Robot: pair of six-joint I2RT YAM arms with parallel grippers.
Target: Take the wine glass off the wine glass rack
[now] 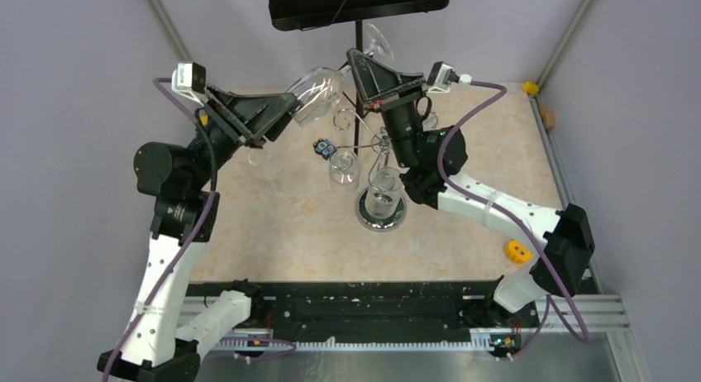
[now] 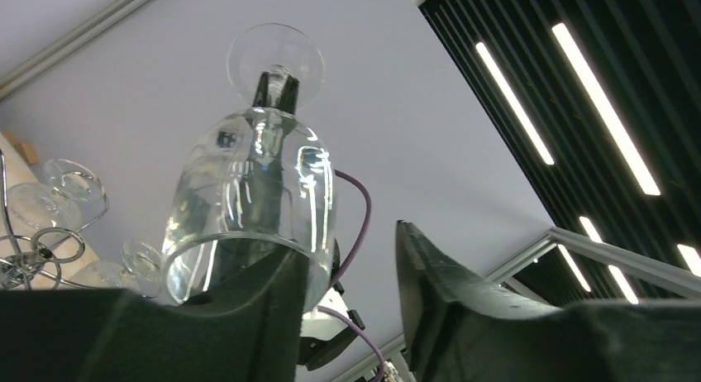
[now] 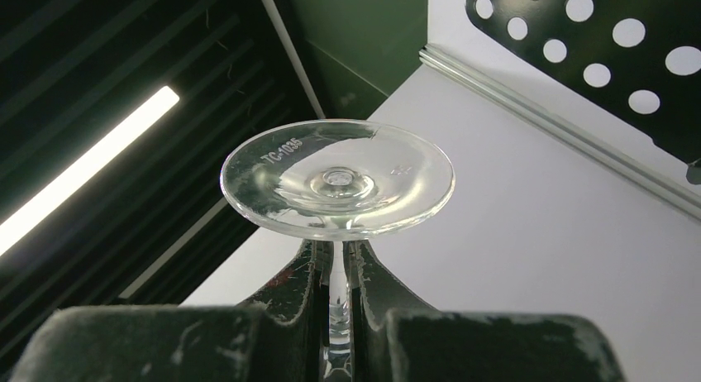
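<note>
Hovering wine glass point(image 1: 317, 93), clear of rack point(image 1: 366, 222)

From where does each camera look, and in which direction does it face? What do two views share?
Top external: above and behind the bases, looking down on the table, the wine glass rack, left arm and right arm.
Left wrist: on the left arm, facing up at the wine glass; the open left gripper shows.
Right wrist: on the right arm, facing up at the glass's foot and music stand; the right gripper, shut on the stem, shows.
Shared: both wrist views show that foot.
</note>
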